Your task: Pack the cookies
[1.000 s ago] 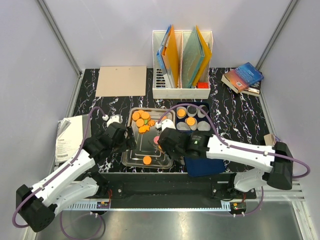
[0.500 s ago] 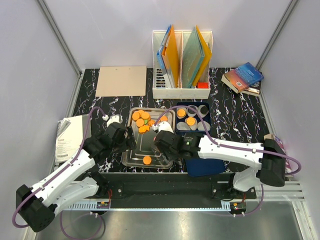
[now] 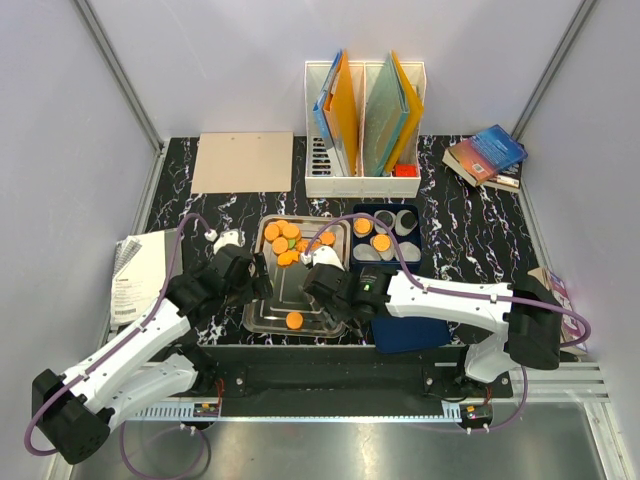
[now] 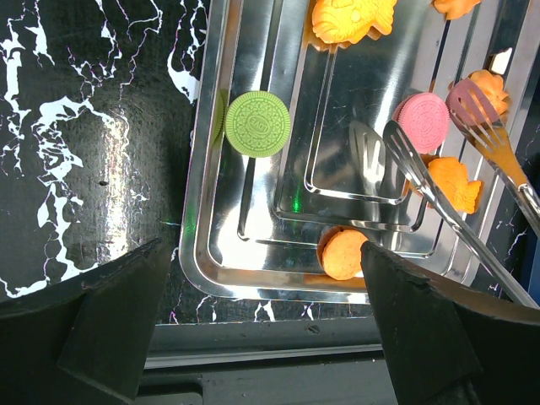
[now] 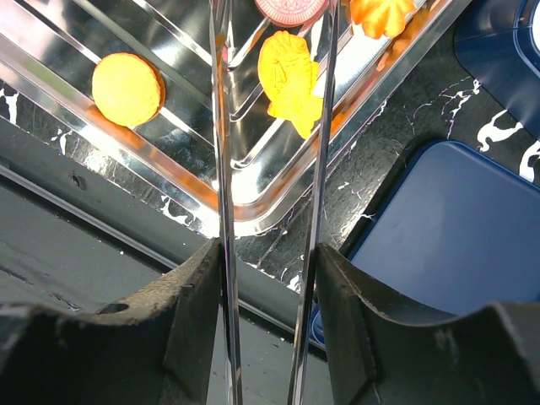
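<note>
While most of the cookies [image 3: 288, 242] sit heaped at the far end of the steel tray [image 3: 283, 295], one orange fish-shaped cookie [image 5: 291, 80] lies lengthwise between the two arms of the tongs [image 5: 221, 169], just ahead of the right hand [image 5: 270, 261], which grips those tongs from both sides and is the nearer one. The left hand [image 4: 266, 261] hovers spread wide over the tray's near left corner; right of the tray on the black marbled worktop [image 3: 180, 210] stands a blue box [image 3: 419, 232], with files [image 3: 365, 130] and books [image 3: 485, 155] behind.
</note>
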Controlling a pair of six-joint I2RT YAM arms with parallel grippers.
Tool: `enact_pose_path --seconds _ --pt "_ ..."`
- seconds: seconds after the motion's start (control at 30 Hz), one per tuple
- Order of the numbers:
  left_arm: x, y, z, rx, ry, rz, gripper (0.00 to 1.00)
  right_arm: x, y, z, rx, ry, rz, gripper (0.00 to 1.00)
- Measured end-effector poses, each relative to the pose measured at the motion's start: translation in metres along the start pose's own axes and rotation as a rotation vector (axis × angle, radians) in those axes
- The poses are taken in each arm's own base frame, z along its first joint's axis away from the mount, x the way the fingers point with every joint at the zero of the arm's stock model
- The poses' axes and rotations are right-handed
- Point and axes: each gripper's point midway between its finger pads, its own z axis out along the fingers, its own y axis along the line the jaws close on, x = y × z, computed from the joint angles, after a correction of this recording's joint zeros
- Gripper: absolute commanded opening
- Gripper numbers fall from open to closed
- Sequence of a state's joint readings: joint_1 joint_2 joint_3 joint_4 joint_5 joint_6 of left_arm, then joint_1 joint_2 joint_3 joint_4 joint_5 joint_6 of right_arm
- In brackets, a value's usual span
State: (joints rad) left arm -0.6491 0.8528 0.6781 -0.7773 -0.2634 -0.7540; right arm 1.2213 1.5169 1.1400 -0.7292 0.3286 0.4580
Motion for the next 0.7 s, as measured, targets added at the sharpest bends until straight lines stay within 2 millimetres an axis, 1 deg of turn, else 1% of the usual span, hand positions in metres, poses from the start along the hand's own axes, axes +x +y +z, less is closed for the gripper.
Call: enact_pose_path --seconds 0.17,0.23,0.4,0.6,0.7 --pt "0.0 0.0 0.0 0.001 0.0 0.001 0.99 0.0 0.0 0.0 -0.001 0.0 0.004 0.5" --pt "0.0 0.0 0.0 0.001 0.001 0.001 0.99 0.0 0.0 -0.001 -0.002 0.0 0.008 0.46" --pt "0.0 0.0 0.0 0.001 0.001 0.001 0.99 -0.002 0.001 -0.004 -0.009 -0.012 0.025 0.43" --pt "0.001 -0.001 0.0 0.003 0.001 0.0 0.99 -0.008 -0.002 -0.017 -0.014 -0.033 0.041 0.42" --pt "0.001 -0.001 0.0 0.004 0.0 0.0 0.99 -0.015 -0.005 -0.026 -0.002 -0.051 0.044 0.41"
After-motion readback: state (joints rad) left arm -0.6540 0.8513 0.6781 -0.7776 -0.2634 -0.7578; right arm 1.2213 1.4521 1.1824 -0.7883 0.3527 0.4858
